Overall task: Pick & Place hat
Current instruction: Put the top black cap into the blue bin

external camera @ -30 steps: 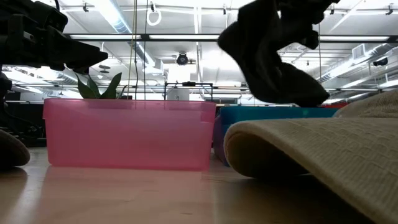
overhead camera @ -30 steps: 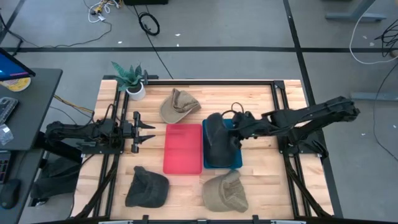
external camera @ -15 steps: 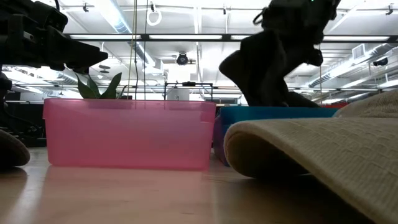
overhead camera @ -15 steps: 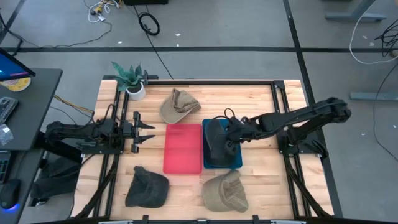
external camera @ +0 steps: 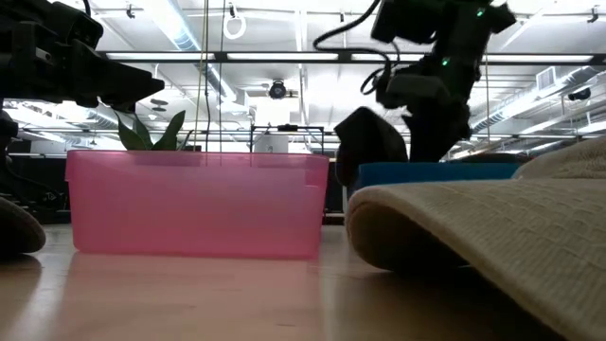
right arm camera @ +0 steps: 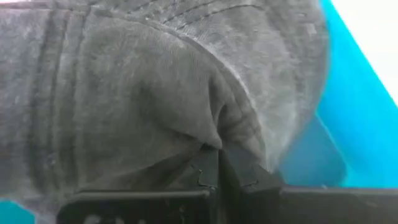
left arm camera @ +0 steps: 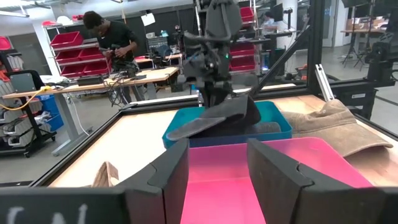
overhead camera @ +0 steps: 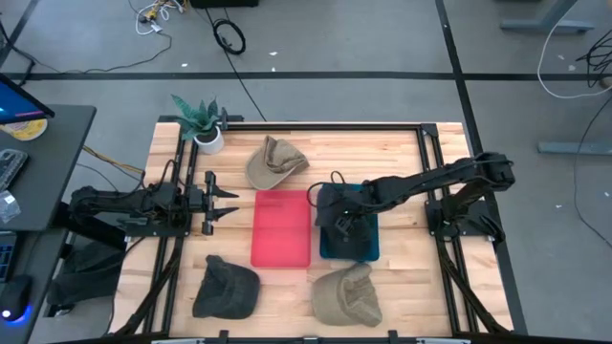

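Dark grey hat [overhead camera: 337, 212] sits in blue bin [overhead camera: 365, 250], pinched in right gripper [right arm camera: 217, 163]'s closed fingers. Hat lies directly under that gripper, brim toward pink bin [overhead camera: 281, 227]; release means opening straight up. Left gripper [overhead camera: 226, 202] parked well apart, fingers spread.

The right claw [right arm camera: 217, 163] is pinching the dark hat [right arm camera: 155, 93] — its fingertips are lying buried in the fold. The hat is running off the wrist picture's edges, and its bulk is hiding most of the blue bin [right arm camera: 354, 124] beneath the claw.
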